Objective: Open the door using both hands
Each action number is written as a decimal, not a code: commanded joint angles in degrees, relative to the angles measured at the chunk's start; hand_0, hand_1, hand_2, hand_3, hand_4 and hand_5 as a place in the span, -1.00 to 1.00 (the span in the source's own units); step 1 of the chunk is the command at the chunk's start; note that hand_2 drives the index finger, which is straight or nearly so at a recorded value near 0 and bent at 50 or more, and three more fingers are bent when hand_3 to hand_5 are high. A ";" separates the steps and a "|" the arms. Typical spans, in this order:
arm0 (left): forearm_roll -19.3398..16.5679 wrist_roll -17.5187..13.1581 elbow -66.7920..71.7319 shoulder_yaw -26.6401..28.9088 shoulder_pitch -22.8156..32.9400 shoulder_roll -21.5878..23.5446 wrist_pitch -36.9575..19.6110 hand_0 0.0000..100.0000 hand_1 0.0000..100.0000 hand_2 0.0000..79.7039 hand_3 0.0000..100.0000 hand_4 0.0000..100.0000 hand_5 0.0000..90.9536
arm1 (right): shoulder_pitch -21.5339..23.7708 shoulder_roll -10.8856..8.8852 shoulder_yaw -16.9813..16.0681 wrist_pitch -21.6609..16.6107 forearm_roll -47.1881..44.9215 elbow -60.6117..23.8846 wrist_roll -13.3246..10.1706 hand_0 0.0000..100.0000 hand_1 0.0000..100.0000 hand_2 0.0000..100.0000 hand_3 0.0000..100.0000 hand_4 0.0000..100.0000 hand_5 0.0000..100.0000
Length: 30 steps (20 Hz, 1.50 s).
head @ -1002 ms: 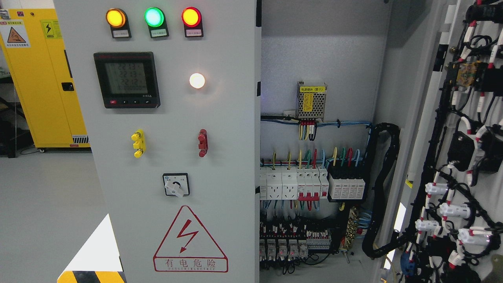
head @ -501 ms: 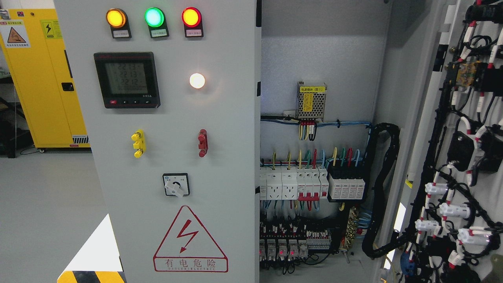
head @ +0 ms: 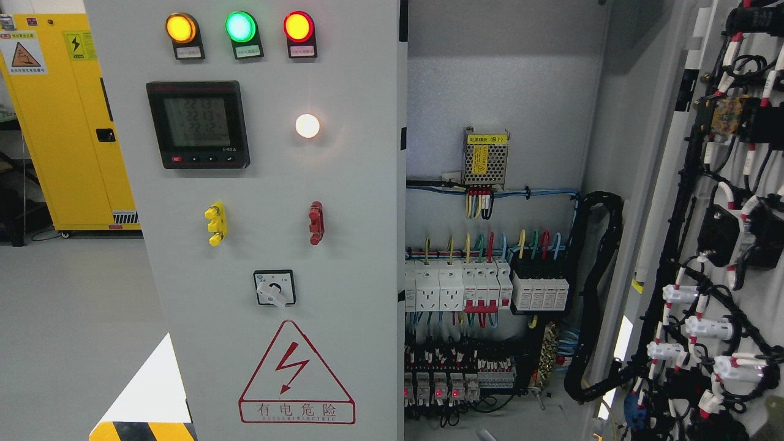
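Note:
The grey cabinet's left door [head: 275,245] faces me, shut, filling the left and middle of the head view. It carries four lit lamps, a black meter [head: 197,124], a yellow handle [head: 215,223], a red handle [head: 316,222] and a rotary switch [head: 274,288]. The right door [head: 716,245] stands swung wide open at the far right, its inner side covered in black cables and white connectors. Between the doors the cabinet's inside [head: 490,275] shows breakers, relays and coloured wires. A small pale grey shape shows at the bottom edge; I cannot tell what it is.
A yellow safety cabinet [head: 67,122] stands at the back left on the grey floor [head: 73,318]. A black cable loop [head: 597,294] hangs inside by the open door's hinge. A yellow and black striped mark [head: 144,430] lies at the lower left.
The doors have not moved. A small pale grey shape has come up at the bottom edge below the relays; I cannot tell what it is.

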 commanded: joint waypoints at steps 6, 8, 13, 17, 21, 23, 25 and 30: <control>0.08 -0.42 1.28 0.30 0.76 0.16 -0.83 -0.76 0.11 -1.00 -1.00 -1.00 -1.00 | -14.58 4.20 0.68 4.14 5.74 4.74 0.04 -1.00 0.00 -0.92 -1.00 -1.00 -1.00; 0.08 -0.42 1.10 0.30 0.85 0.24 -0.92 -0.76 0.11 -1.00 -1.00 -1.00 -1.00 | -17.22 4.47 0.59 4.94 5.83 6.59 0.04 -1.00 0.00 -0.92 -1.00 -1.00 -1.00; 0.08 -0.42 1.19 0.30 0.85 0.25 -0.92 -0.76 0.11 -1.00 -1.00 -1.00 -1.00 | -23.11 4.47 -0.47 4.85 5.92 13.79 -0.14 -1.00 0.00 -0.92 -1.00 -1.00 -1.00; 0.08 -0.42 1.10 0.30 0.76 -0.11 -0.92 -0.76 0.11 -1.00 -1.00 -1.00 -1.00 | -27.68 4.30 -2.48 4.94 5.40 17.32 -0.05 -1.00 0.00 -0.92 -1.00 -1.00 -1.00; 0.08 -0.42 1.10 0.30 0.41 0.25 -0.92 -0.76 0.11 -1.00 -1.00 -1.00 -1.00 | -29.18 4.47 -1.87 5.47 4.96 18.20 0.04 -1.00 0.00 -0.92 -1.00 -1.00 -1.00; 0.08 -0.33 1.10 0.30 0.41 0.07 -0.92 -0.76 0.11 -1.00 -1.00 -1.00 -1.00 | -32.16 4.47 -2.66 6.96 4.87 20.91 0.13 -1.00 0.00 -0.92 -1.00 -1.00 -1.00; 0.08 -0.42 1.01 0.30 0.41 -0.10 -0.92 -0.76 0.11 -1.00 -1.00 -1.00 -1.00 | -33.31 4.47 -2.75 7.49 4.78 22.06 0.21 -1.00 0.00 -0.92 -1.00 -1.00 -1.00; 0.17 -0.42 0.93 0.30 -0.12 -0.11 -0.83 -0.76 0.11 -1.00 -1.00 -1.00 -1.00 | -36.47 4.47 -4.51 8.80 2.69 24.53 0.39 -1.00 0.00 -0.92 -1.00 -1.00 -1.00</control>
